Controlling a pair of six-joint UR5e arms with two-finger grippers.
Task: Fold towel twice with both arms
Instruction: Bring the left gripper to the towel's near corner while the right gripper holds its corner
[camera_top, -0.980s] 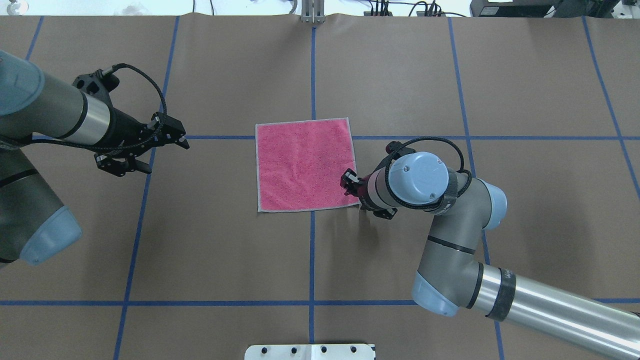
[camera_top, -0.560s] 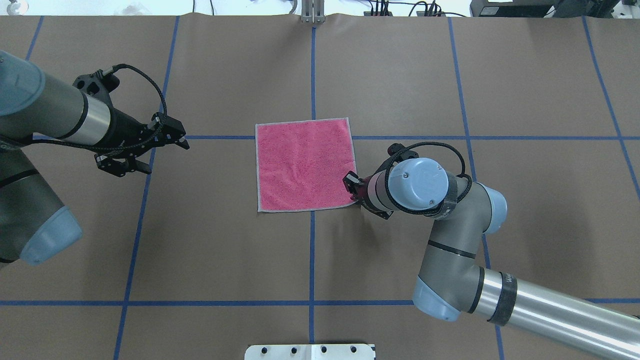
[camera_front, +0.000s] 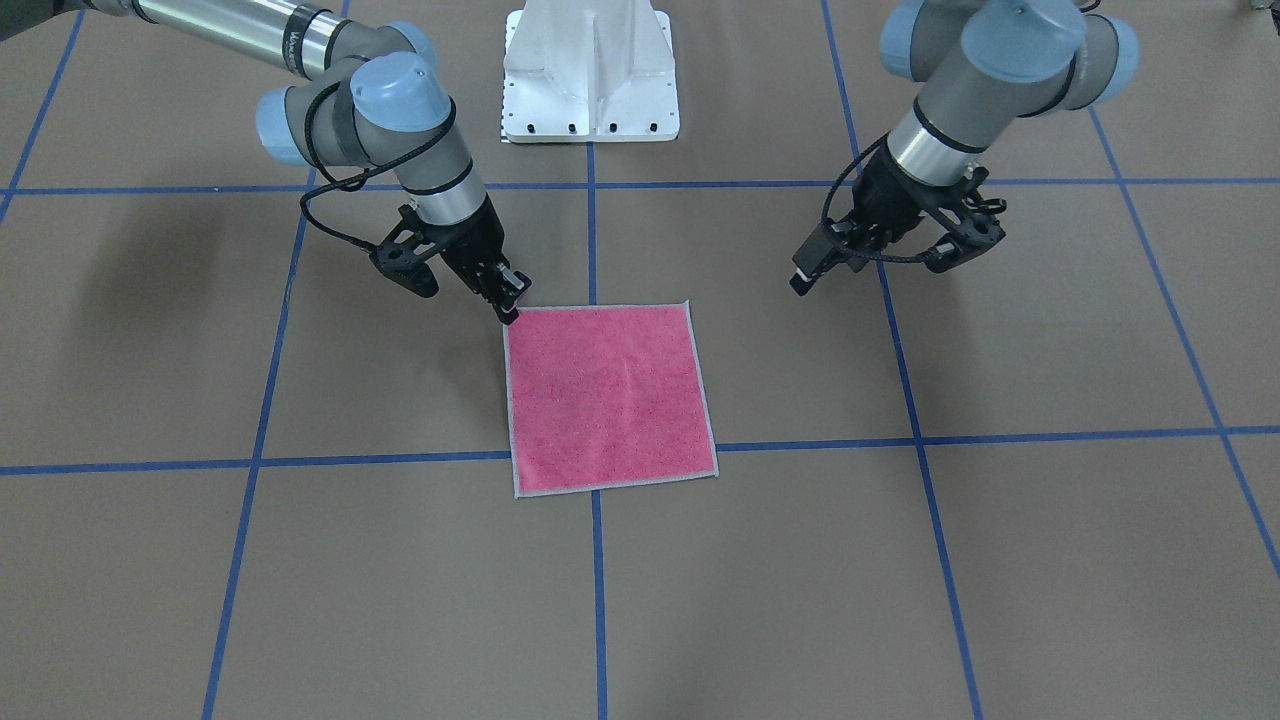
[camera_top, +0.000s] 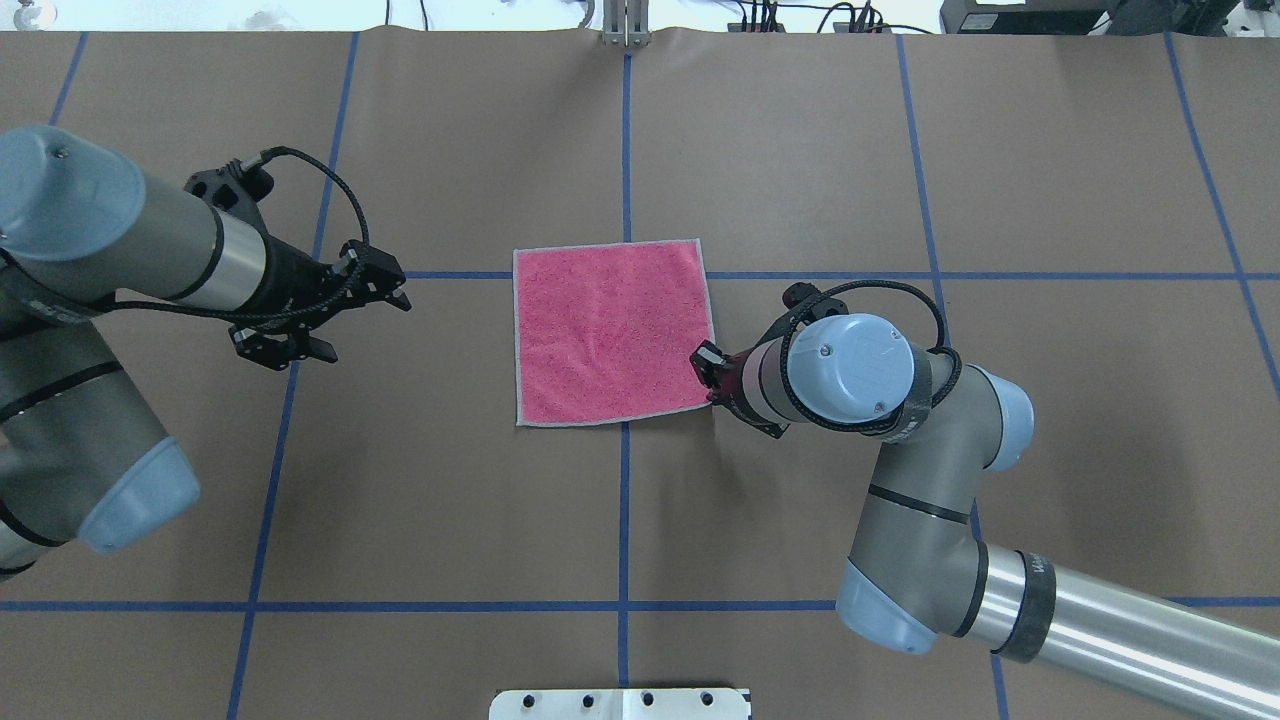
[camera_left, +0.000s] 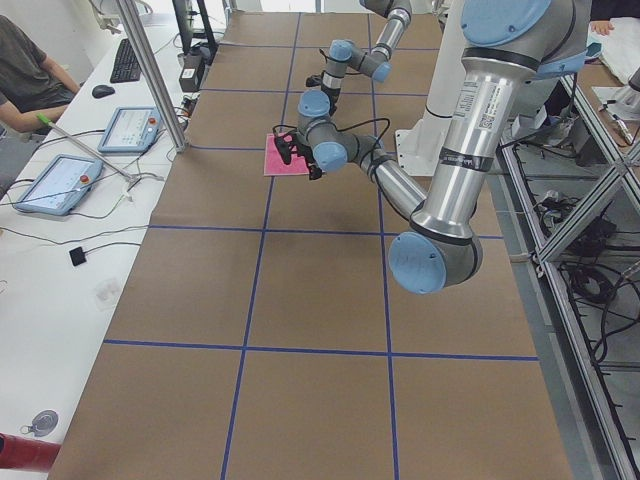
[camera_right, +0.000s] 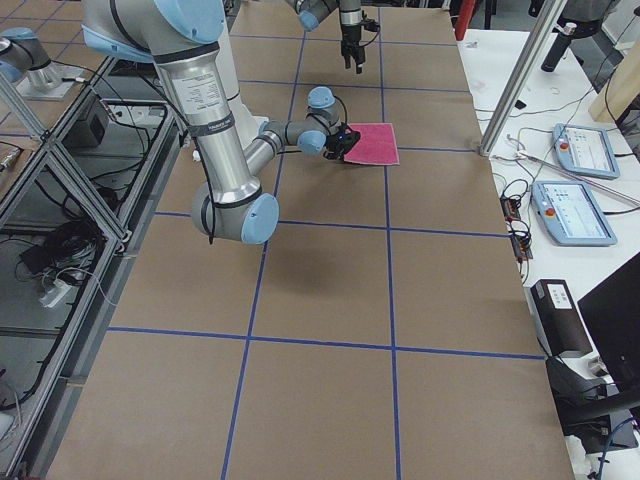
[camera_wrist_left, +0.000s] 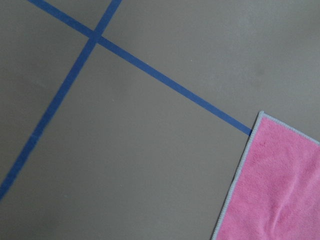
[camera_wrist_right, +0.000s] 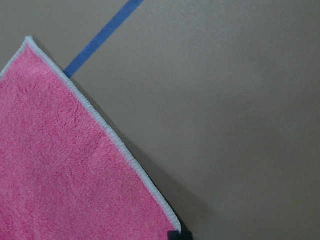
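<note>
While the left gripper (camera_top: 368, 326) hangs with its jaws spread and nothing between them, the towel (camera_top: 610, 330) lies well ahead of its fingertips, flat on the table (camera_top: 800, 150) with its pink face up and all corners down but the one at the right gripper. Only the towel's nearest corner shows at the edge of the left wrist view, so this arm probably has a reach to make before it can help. Further right, the right gripper (camera_front: 510, 308) tilts down with its tips right at the towel corner closest to it, and in the right wrist view a dark fingertip touches the grey edging there. Its jaws are shut on the cloth, and the corner is lifted slightly off the table. The step in hand appears to be taking hold for the first fold. To do it well, the right gripper should keep its pinch on the cloth. It should then wait until the left gripper has a like grip on a corner on its own side. Both should rise together to the same height, keep the edge between them lightly taut, and lay it edging on edging.
</note>
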